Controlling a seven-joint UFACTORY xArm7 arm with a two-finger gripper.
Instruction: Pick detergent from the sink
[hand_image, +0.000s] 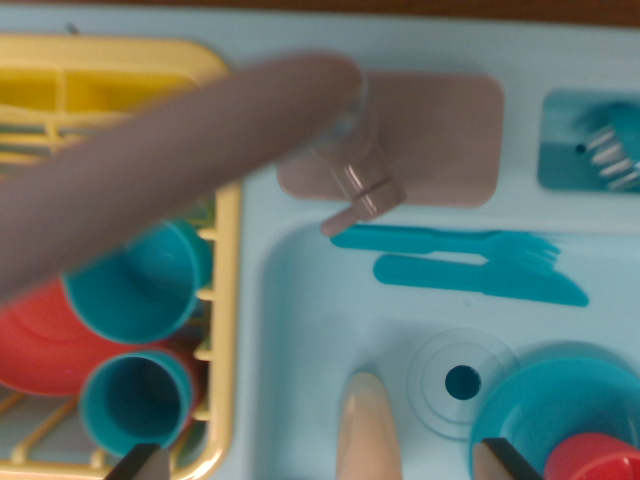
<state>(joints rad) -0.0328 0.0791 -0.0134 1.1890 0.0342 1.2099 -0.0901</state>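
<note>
A light blue toy sink (300, 330) fills most of the wrist view, seen from above. In its basin, at the bottom edge of the picture, lies the detergent bottle (370, 430) — a cream, rounded end showing between the two dark tips of the claw (320, 462). Those tips sit at the lower edge, one on each side of the bottle and well apart from each other, so the claw is spread and pinching nothing.

Near the basin's far rim lie a teal plastic fork (450, 241) and a teal plastic knife (480, 279), side by side and parallel, the fork nearer the rim. A round drain (462, 382) with a dark hole sits just beside the bottle on the wrist view's right. In the basin's lower right corner rests a teal bowl (545, 410) with a red cup (595, 460) at its edge.

A mauve faucet spout (160, 150) — blurred, close to the lens — sweeps across from the wrist view's left toward its mauve base plate (440, 135) on the sink's back ledge. A teal brush (610, 150) lies in a recess at the far right.

Left of the basin a yellow dish rack (225, 300) holds two teal cups (135, 290) (135, 400) and a red plate (40, 350).
</note>
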